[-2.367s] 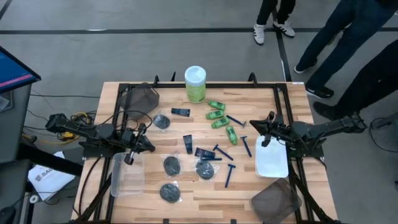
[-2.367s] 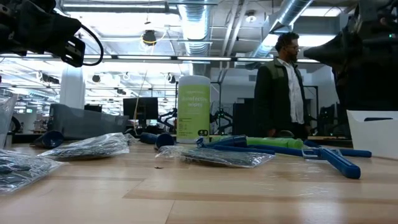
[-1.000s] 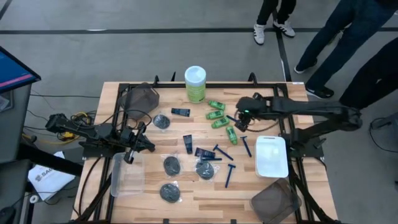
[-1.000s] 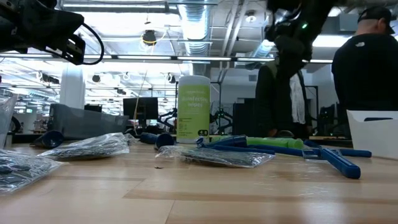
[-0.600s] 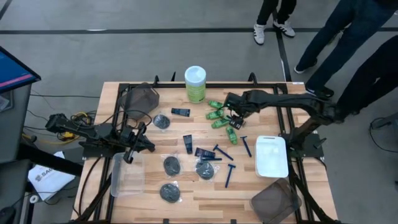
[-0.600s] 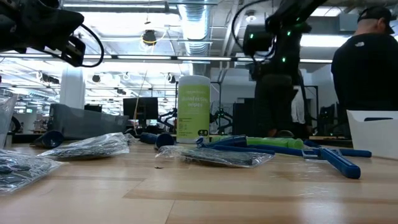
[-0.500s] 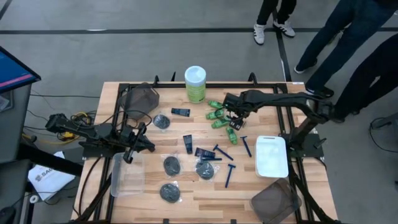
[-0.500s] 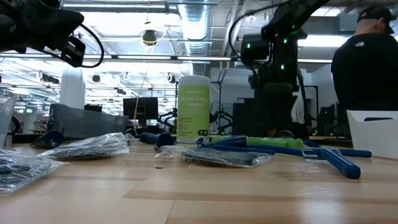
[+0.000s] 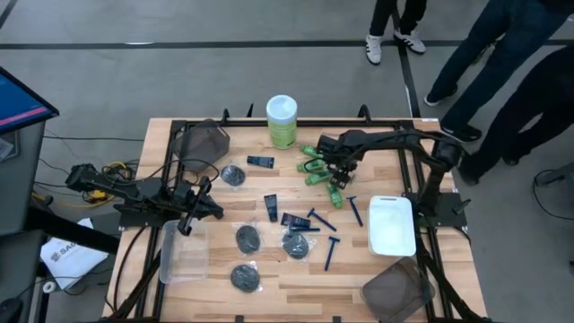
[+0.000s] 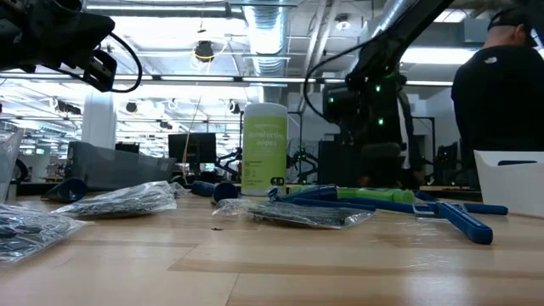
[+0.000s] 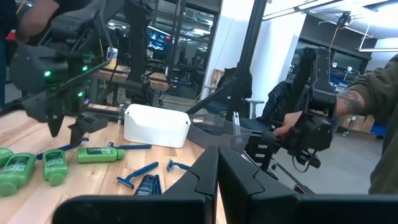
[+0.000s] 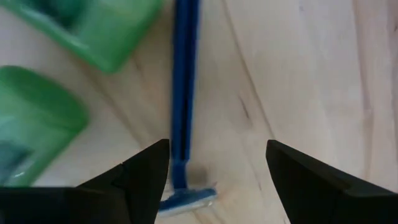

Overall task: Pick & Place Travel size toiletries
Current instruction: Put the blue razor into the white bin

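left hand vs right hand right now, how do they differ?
Left hand hangs shut over the clear tray, away from the toiletries. Right hand is open, low over the green bottles and a blue razor. Neither holds anything.

A tall green canister (image 10: pixel 264 150) with a white lid stands upright far back on the wooden surface (image 10: pixel 255 272). Clear-wrapped dark items (image 10: pixel 127 200) lie toward the near left. Blue razors (image 10: pixel 450 217) and a green bottle (image 10: pixel 374 195) lie flat to the right, near a white bin (image 10: pixel 512 182). A dark arm (image 10: pixel 378 76) with green lights comes down behind them. A person in black (image 10: pixel 501 93) stands at far right.
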### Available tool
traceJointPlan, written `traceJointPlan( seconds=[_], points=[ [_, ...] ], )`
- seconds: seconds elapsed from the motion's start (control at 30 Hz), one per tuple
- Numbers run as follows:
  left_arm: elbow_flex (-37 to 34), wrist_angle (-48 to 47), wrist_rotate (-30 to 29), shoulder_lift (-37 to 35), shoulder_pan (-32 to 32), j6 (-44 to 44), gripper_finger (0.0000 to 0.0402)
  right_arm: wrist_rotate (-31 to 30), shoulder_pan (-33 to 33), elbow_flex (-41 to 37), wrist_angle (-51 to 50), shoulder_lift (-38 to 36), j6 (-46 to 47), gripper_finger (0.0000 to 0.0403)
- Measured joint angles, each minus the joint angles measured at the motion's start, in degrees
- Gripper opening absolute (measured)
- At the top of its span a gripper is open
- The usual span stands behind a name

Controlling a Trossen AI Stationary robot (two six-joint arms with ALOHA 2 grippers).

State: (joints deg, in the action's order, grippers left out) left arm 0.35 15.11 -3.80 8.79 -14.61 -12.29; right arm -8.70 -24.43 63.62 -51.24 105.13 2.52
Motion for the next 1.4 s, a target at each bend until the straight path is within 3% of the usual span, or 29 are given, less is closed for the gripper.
traceJointPlan(
  seconds=[0.23,0.67,0.97,1.2,1.4],
  points=[
    [0.0,0.1,0.0,0.0,0.0,0.0,0.0003,2.9,-1.0,0.2,-0.2,2.6,-0.5,0.0239],
    [0.0,0.4,0.0,0.0,0.0,0.0,0.0003,3.8,-0.6,0.0,0.0,2.7,-0.5,0.002],
    [0.0,0.4,0.0,0.0,0.0,0.0,0.0003,2.3,-1.0,-0.6,-2.5,-0.6,2.5,0.0016],
    [0.0,0.4,0.0,0.0,0.0,0.0,0.0003,2.6,-1.7,-0.3,-5.9,-10.4,8.9,0.0019],
    [0.0,0.4,0.0,0.0,0.0,0.0,0.0003,3.0,0.3,-0.2,-16.6,-21.3,21.2,0.0016]
  ],
)
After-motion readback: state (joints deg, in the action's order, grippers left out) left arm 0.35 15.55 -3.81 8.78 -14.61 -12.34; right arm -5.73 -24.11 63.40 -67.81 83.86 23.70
